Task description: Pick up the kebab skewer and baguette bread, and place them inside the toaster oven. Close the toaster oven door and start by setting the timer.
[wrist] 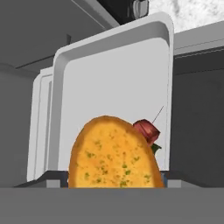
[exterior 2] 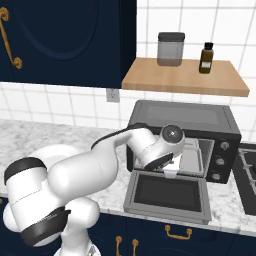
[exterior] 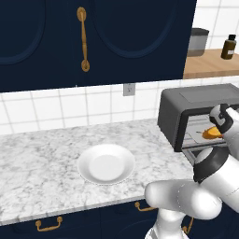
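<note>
One baguette bread (wrist: 114, 153), one kebab skewer (wrist: 146, 130), one plate (exterior: 106, 163)

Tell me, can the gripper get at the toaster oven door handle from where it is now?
Probably yes. The toaster oven door lies folded down and open in front, nothing rests on it, and the arm is just above at the toaster oven opening.

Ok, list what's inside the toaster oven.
Inside the toaster oven: a pale tray holding the baguette bread. The kebab skewer pokes out behind the bread; most of it is covered.

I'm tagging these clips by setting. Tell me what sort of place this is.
A rendered home kitchen, apparently: a marble counter beneath navy cabinets, an open toaster oven, and a white plate.
</note>
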